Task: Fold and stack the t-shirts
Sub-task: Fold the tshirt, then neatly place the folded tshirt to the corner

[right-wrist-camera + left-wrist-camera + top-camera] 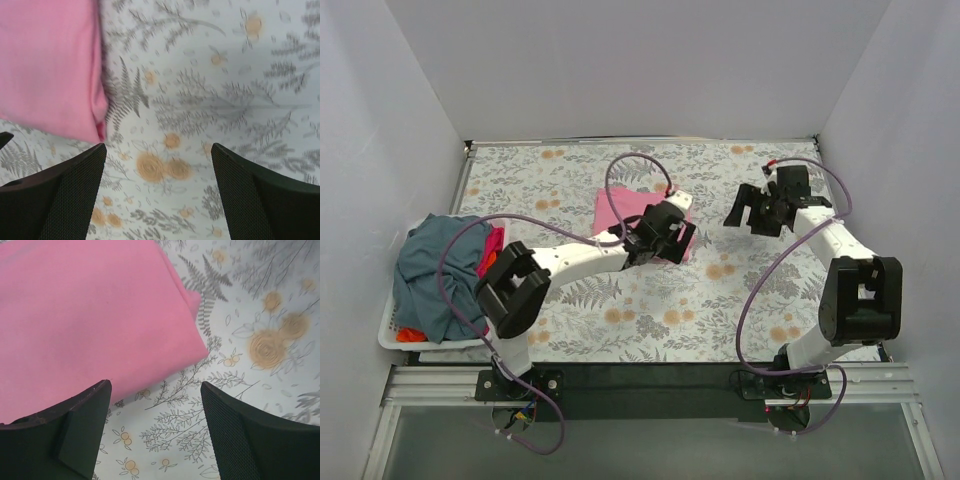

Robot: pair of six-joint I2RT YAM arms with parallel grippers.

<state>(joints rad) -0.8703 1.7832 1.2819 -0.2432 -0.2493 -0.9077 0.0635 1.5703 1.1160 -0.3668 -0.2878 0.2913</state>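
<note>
A bright pink t-shirt (pixel 616 212) lies folded flat in the middle of the flowered table. My left gripper (pixel 665 238) hovers over its near right corner and stands open; in the left wrist view the pink t-shirt (pixel 90 315) fills the upper left and only tablecloth shows between the fingers (pixel 85 425) of that gripper (pixel 155 410). My right gripper (pixel 748 212) is open above bare cloth to the right of the shirt. Its wrist view has the pink t-shirt (pixel 50 65) at the upper left, apart from the gripper (pixel 157 170). A slate blue-grey t-shirt (pixel 440 268) is heaped in the basket, with red cloth (pixel 490 250) beside it.
A white laundry basket (pixel 388 332) sits at the table's left edge, with an orange scrap (pixel 410 335) at its near corner. White walls close in the back and both sides. Purple cables loop over both arms.
</note>
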